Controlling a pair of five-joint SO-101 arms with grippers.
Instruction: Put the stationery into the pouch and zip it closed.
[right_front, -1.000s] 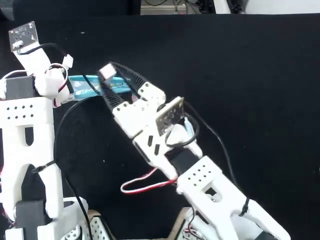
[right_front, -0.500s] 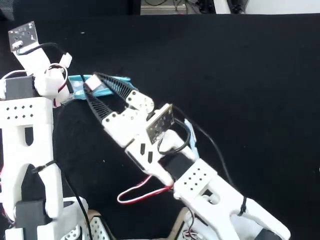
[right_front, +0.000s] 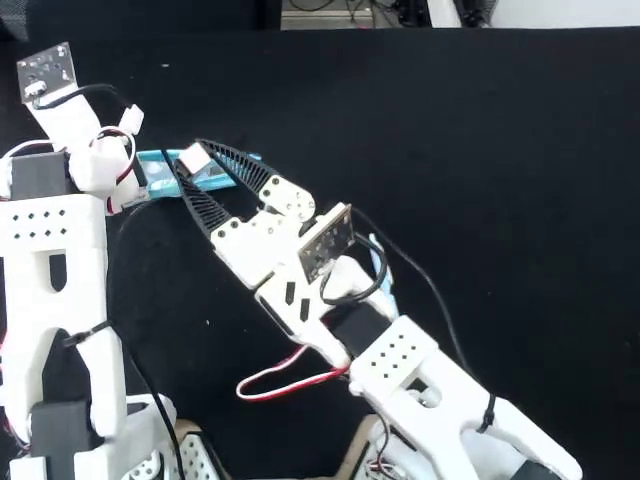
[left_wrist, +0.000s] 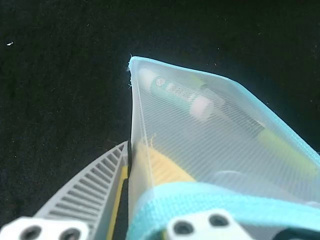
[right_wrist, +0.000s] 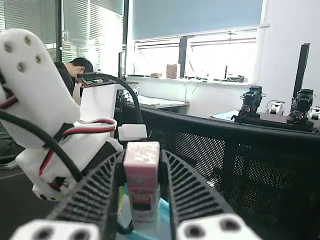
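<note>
The right tool (right_front: 194, 158), clamping a pink-and-white eraser (right_wrist: 141, 181), has edged right over the mesh pouch (left_wrist: 205, 145), which the left tool (left_wrist: 131, 152) grips.

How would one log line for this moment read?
right hand: grips small pink-and-white block | left hand: grips translucent blue-trimmed mesh pouch | block: over pouch

R arm (right_front: 400, 350) lies stretched diag. from the near right of the desk (right_front: 500, 150) twd the L arm (right_front: 55, 260), wrist roughly level. R pincer (right_front: 193, 160) out front: black ribbed fingers (right_front: 240, 166) form a narrow V, tips pinching a small pink-white block (right_wrist: 141, 170). L arm stands upright at the desk's left side, wrist bent fwd. L pincer (left_wrist: 131, 150) is clamped on the pouch (left_wrist: 200, 140).
</note>
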